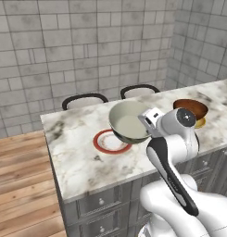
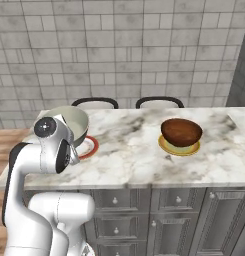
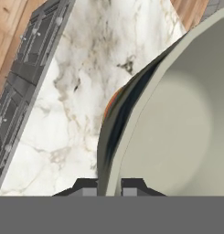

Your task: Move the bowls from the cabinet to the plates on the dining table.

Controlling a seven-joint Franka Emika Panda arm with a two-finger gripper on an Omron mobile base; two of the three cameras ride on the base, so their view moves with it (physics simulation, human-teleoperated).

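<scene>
One cream-green bowl (image 1: 129, 121) tilted, over red-rimmed plate (image 1: 105, 143)

The cream-green bowl (image 1: 129, 122) hides part of the red-rimmed plate (image 1: 107, 142) at frame centre, and the brown bowl (image 2: 181, 132) covers most of the yellow-orange plate (image 2: 179, 148).

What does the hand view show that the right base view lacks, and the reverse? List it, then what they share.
Hand view: the pincer shut astride the cream bowl's rim. Right base view: the brown bowl sitting on the yellow plate, two chair backs, the tiled wall. Both: the cream bowl held tilted over the red-rimmed plate, the marble dining table, its grey drawer fronts.
</scene>
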